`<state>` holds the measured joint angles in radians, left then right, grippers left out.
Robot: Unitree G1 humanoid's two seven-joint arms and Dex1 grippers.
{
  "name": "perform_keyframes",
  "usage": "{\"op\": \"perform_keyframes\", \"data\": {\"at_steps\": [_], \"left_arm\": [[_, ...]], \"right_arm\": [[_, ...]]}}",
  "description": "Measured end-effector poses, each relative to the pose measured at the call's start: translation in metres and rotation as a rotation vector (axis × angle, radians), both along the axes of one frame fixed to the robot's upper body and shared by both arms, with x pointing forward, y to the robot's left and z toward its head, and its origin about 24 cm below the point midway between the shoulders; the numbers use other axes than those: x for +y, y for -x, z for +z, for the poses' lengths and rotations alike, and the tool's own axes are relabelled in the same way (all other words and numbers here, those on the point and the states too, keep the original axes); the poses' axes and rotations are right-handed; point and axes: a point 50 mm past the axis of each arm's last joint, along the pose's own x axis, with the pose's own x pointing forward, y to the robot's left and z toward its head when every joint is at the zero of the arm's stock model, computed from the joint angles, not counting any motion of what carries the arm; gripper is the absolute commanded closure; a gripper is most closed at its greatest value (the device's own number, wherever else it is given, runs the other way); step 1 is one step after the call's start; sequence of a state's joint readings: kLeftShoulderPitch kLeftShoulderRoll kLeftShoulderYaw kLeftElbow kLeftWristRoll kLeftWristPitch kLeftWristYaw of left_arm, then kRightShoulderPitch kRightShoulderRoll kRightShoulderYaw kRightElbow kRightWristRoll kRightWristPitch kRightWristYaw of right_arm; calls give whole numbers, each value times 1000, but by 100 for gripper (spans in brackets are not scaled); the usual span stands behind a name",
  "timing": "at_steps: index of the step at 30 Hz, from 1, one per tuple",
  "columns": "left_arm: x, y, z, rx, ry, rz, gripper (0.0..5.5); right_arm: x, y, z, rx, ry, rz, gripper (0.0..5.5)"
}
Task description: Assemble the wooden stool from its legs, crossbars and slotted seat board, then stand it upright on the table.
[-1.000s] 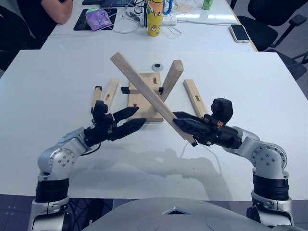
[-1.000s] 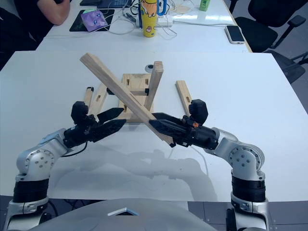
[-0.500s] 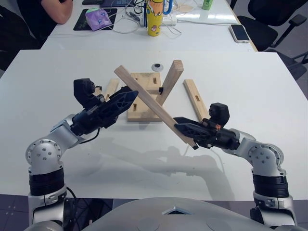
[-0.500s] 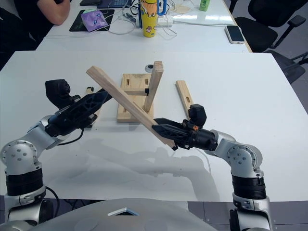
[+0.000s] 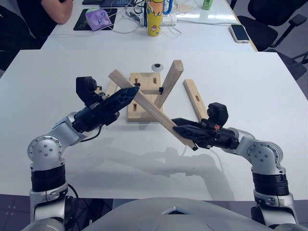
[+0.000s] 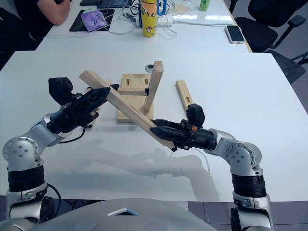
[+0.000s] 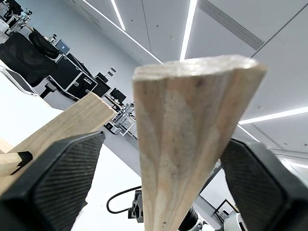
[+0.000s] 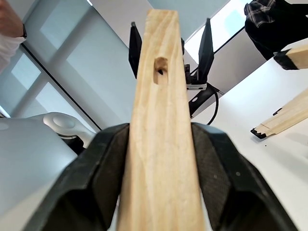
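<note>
Print on the yellow cup (image 5: 154, 19) beyond the seat board (image 5: 142, 79) is too small to read. Your right tool (image 5: 179, 126) is clamped on the low end of the long leg (image 5: 149, 107). It slants up over the seat board to your left tool (image 5: 129, 91), fingers spread either side, gaps showing.

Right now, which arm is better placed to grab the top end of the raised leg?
Left. The left gripper is open and straddles the leg near its top end. The right gripper is shut on the leg's bottom end, far from the top.
</note>
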<state>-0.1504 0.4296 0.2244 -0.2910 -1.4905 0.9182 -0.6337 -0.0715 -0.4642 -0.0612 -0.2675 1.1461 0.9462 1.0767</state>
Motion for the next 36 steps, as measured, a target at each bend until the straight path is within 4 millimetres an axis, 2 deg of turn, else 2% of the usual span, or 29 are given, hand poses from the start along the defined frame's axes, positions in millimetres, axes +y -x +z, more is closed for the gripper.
{"op": "perform_keyframes", "data": {"at_steps": [10, 16, 17, 22, 25, 27, 29, 36], "left_arm": [[0, 2, 2, -2, 14, -35, 336], [0, 2, 1, -1, 11, -32, 340], [0, 2, 1, -1, 11, -32, 340], [3, 3, -2, 8, -17, -20, 347], [8, 3, -6, 14, -55, -8, 347], [19, 3, -6, 16, -80, 31, 347], [27, 2, -4, 7, -89, 57, 347], [50, -1, 0, -10, -120, 139, 347]], "right_arm": [[2, 0, 0, 4, -7, -4, 346], [2, 0, 0, 1, -4, -5, 346], [2, 0, 0, 0, -4, -6, 310], [1, -1, -1, 31, -26, -12, 247], [-12, -6, -6, 55, -10, -73, 191], [-25, -16, -17, -1, 134, -205, 166], [-24, -22, -28, -71, 272, -271, 166], [12, -36, -85, -481, 814, -445, 166]]}}
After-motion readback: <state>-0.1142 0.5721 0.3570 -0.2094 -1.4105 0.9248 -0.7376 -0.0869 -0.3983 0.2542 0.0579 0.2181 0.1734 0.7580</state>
